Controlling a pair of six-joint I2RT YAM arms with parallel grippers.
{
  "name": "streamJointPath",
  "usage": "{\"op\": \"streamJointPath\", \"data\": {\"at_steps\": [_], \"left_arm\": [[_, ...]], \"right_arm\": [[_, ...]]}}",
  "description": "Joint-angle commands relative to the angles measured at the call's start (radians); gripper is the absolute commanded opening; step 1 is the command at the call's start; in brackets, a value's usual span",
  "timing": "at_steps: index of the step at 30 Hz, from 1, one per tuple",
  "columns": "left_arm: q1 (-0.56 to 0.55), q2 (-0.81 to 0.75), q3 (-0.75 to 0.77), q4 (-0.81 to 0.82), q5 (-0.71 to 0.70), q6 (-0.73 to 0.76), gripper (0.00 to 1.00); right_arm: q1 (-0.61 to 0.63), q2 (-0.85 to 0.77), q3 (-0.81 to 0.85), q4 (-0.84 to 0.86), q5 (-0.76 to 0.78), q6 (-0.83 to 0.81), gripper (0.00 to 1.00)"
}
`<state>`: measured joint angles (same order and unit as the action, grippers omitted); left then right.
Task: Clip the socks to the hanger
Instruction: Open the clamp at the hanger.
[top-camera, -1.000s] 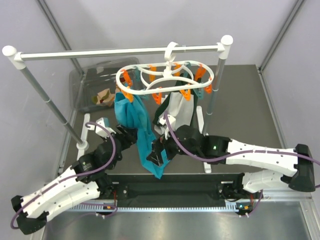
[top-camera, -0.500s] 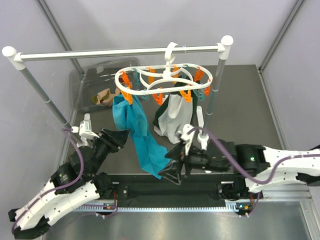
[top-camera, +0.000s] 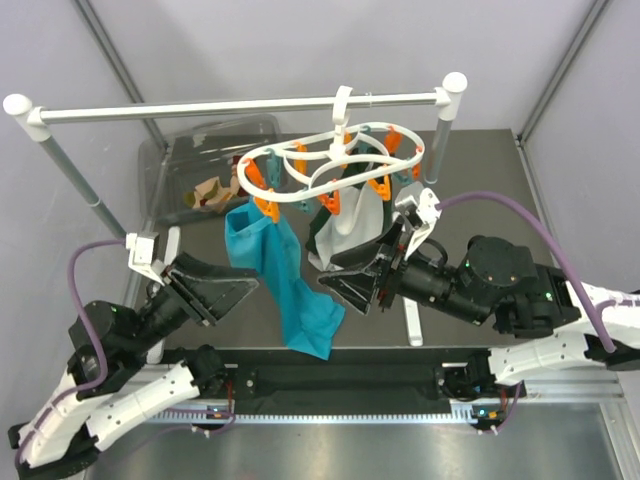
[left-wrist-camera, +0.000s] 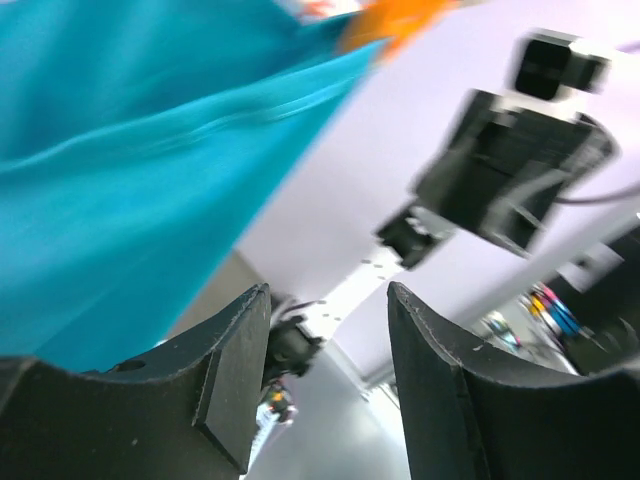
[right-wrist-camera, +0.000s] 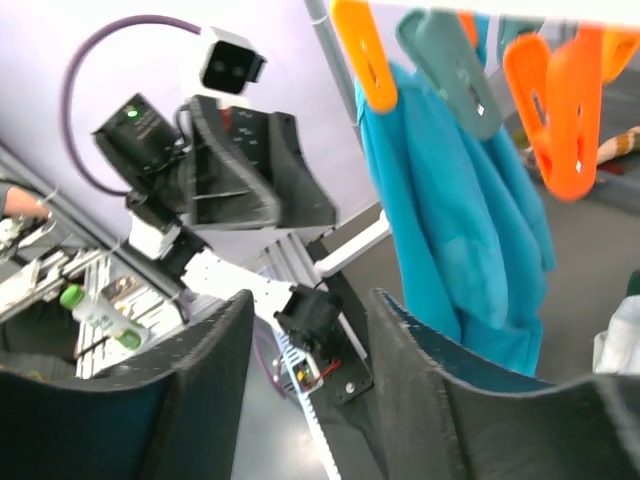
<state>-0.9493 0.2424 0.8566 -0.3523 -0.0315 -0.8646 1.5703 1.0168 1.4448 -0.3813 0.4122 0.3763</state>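
- A dark grey tabletop (top-camera: 480, 200) lies inside pale lilac walls, and my two arm bases sit along the bottom edge of the overhead view.
- My left gripper (top-camera: 235, 295) is raised at the lower left, and its black jaws stand apart with nothing between them. In its own wrist view (left-wrist-camera: 328, 300) the gap shows only wall and the other arm.
- My right gripper (top-camera: 335, 280) is raised at centre, just right of the hanging teal-blue cloth. Its jaws are also apart and empty, as its wrist view (right-wrist-camera: 310, 300) confirms.
- Between the two grippers hangs a large teal-blue cloth (top-camera: 285, 270), close to both but held by neither.
- Beside it, on the right, hangs a white cloth (top-camera: 355, 225).
- Both cloths hang from the white plastic ring hanger (top-camera: 335, 150), upper centre, which carries orange clips (right-wrist-camera: 555, 110) and teal clips (right-wrist-camera: 455, 70).
- The small tan and dark red socks (top-camera: 210, 190) lie unclipped in a clear plastic bin (top-camera: 165, 170) at the upper left, well apart from both grippers.
- The hanger's hook hangs on a long white rail (top-camera: 230, 104) across the top.
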Motion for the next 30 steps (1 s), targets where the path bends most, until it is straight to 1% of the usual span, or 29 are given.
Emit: {"op": "streamJointPath", "data": {"at_steps": [1,4,6,9,10,14,16,18,19,22,23,24,26,30], "left_arm": [[0.0,0.106,0.064,0.196,0.191,0.024,0.55],[0.0,0.211,0.12,0.242,0.246,0.029,0.54],[0.0,0.265,0.137,0.275,0.246,0.03,0.58],[0.0,0.303,0.127,0.383,0.236,0.026,0.59],[-0.002,0.316,0.128,0.418,0.231,0.024,0.59],[-0.002,0.386,0.147,0.467,0.237,0.022,0.59],[-0.002,0.399,0.147,0.467,0.217,0.024,0.59],[-0.002,0.393,0.122,0.464,0.138,0.007,0.59],[-0.002,0.37,0.058,0.495,0.051,-0.007,0.62],[-0.002,0.357,0.006,0.596,0.057,0.036,0.68],[-0.002,0.357,-0.008,0.63,0.083,0.054,0.69],[-0.002,0.36,-0.02,0.695,0.096,0.067,0.7],[-0.002,0.37,-0.036,0.726,0.117,0.096,0.71],[-0.002,0.382,-0.065,0.802,0.098,0.131,0.71]], "right_arm": [[0.004,0.037,0.09,0.025,0.065,-0.028,0.47],[0.002,0.062,0.135,0.018,0.085,-0.025,0.45],[0.004,0.075,0.153,0.009,0.102,-0.022,0.45],[0.004,0.085,0.189,-0.019,0.134,-0.016,0.45],[0.004,0.086,0.199,-0.028,0.142,-0.014,0.46],[0.004,0.097,0.224,-0.077,0.194,-0.027,0.5],[0.002,0.111,0.241,-0.09,0.214,-0.033,0.52],[0.004,0.117,0.247,-0.096,0.223,-0.046,0.54],[0.004,0.132,0.253,-0.096,0.232,-0.065,0.56],[0.004,0.14,0.252,-0.093,0.231,-0.076,0.58],[0.004,0.141,0.252,-0.091,0.224,-0.079,0.58],[0.002,0.141,0.255,-0.082,0.211,-0.079,0.59],[0.002,0.137,0.253,-0.071,0.183,-0.086,0.59],[0.0,0.131,0.253,-0.048,0.172,-0.093,0.59]]}}
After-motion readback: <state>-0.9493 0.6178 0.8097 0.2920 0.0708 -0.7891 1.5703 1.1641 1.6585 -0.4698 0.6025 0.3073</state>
